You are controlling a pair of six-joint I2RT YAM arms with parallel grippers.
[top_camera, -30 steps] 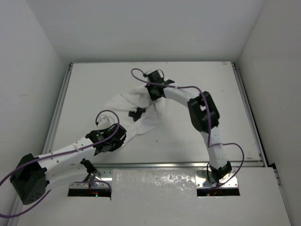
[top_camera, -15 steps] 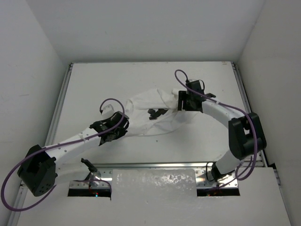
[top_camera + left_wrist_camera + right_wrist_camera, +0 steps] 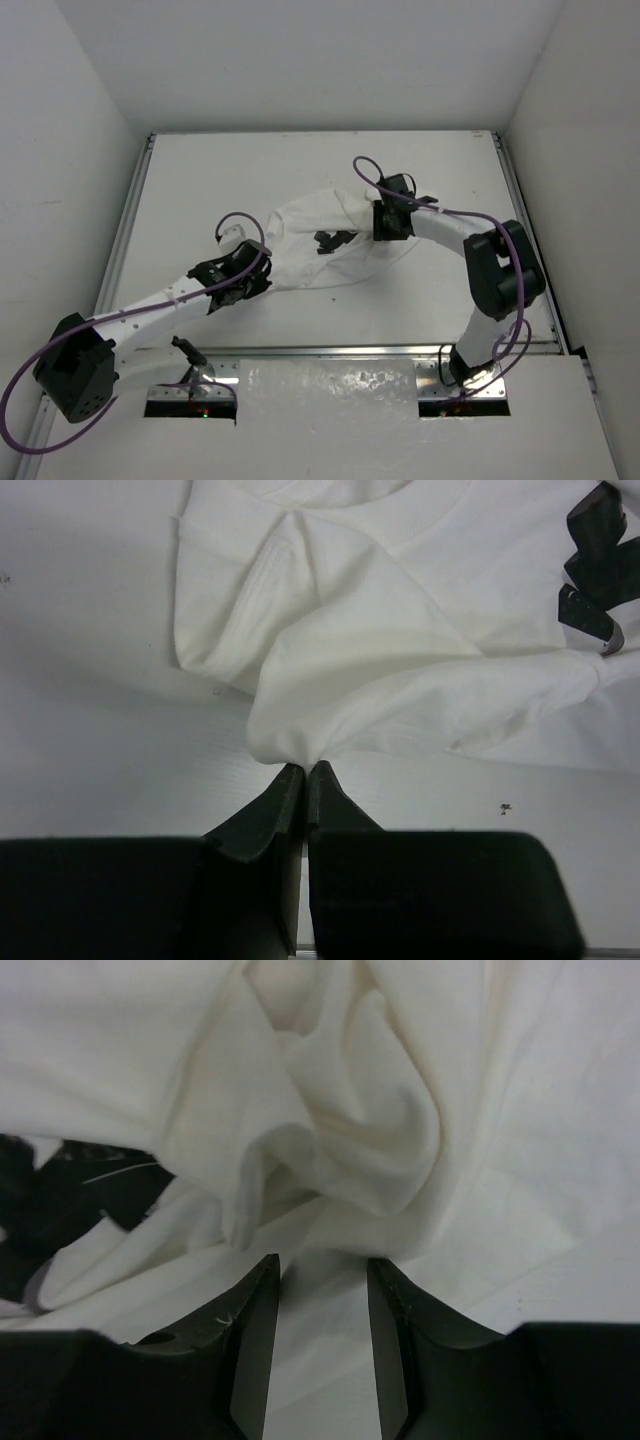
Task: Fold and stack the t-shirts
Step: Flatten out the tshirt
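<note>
At the bottom of the overhead frame, a shiny, crinkled sheet lies between the two arm bases. Just beyond it begins the flat, rigid, matte white tabletop point(image 3: 200, 170), edged by grey metal rails point(image 3: 125, 240) at its sides.

Low and left of centre, the black, hard-edged left pincer point(image 3: 250, 284) sits at the near left edge of the plain white soft cloth t-shirt point(image 3: 310, 265). In the left wrist view its two dark wedge-shaped fingers point(image 3: 270, 810) are pressed together with only a hairline slit between them. A bunched corner of cloth is drawn to a point right at their tips, so the pincer is closed and gripping the t-shirt. From there the fabric fans toward the top of the frame in smooth rounded folds. A stitched hem shows at upper left and a glossy black mark point(image 3: 595, 570) at the upper right edge.

The t-shirt lies rumpled in the middle of the tabletop, with the mark near its centre. At its far right side, right of centre in the overhead frame, the right pincer point(image 3: 390, 222) hangs over the cloth. In the right wrist view its fingers point(image 3: 250, 1330) stand a narrow gap apart, gripping nothing, above deep, soft, swirling creases. Whether the tips touch the fabric cannot be told. Thin purple cables point(image 3: 365, 175) loop over both wrists.
</note>
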